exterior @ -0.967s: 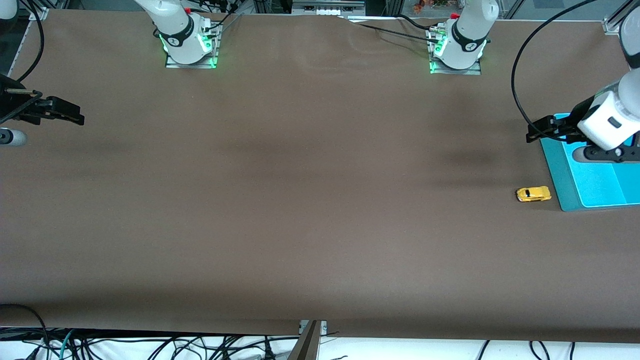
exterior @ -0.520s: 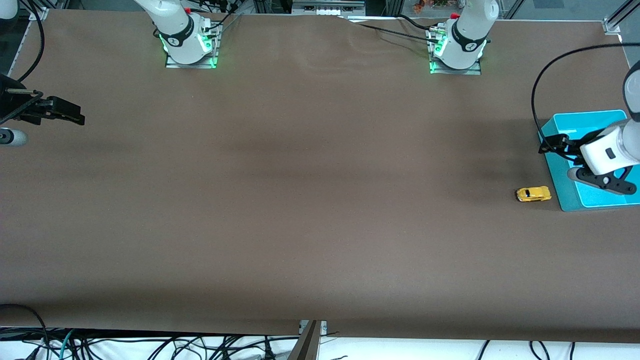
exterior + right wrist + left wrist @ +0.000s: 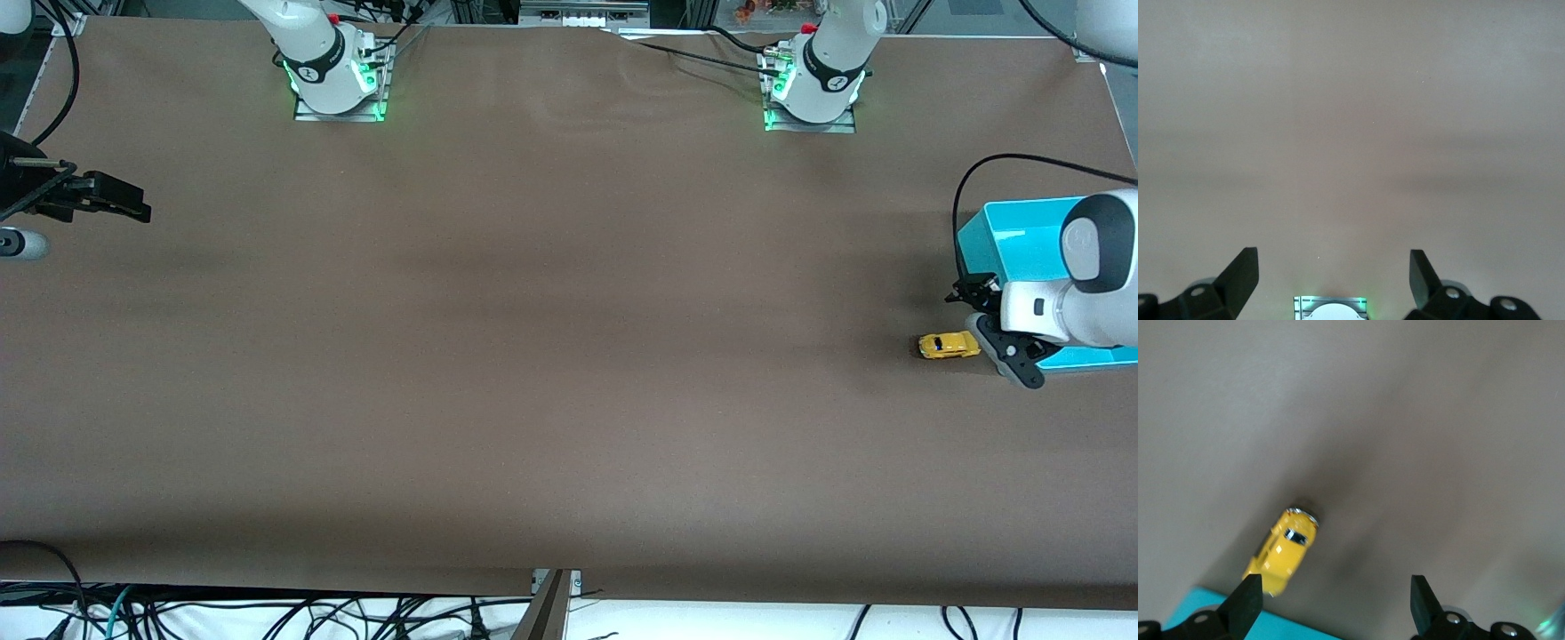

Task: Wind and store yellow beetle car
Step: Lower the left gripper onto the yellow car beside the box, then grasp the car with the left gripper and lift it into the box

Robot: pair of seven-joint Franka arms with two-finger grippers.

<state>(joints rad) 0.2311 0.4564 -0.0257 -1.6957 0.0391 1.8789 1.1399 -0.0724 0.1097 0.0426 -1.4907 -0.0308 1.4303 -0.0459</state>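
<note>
- The desk (image 3: 551, 356) is covered edge to edge by a plain brown sheet, lightly rippled near the arm bases.
- The yellow beetle car (image 3: 949, 345) sits on its wheels on the brown sheet at the left arm's end of the desk, just beside the turquoise tray (image 3: 1022, 240).
- The tray stands at the same end, and its near corner is hidden by the left arm.
- The left end effector (image 3: 987, 311) hangs well above the desk, over the tray's edge near the car; its fingers are spread apart and hold nothing. In the left wrist view the car (image 3: 1283, 550) lies ahead of one fingertip (image 3: 1248, 600).
- The right end effector (image 3: 120, 200) waits over the desk's other end, well apart from the car, fingers (image 3: 1241, 273) spread wide over bare sheet.
- Loose cables (image 3: 267, 618) hang below the desk's front edge.
</note>
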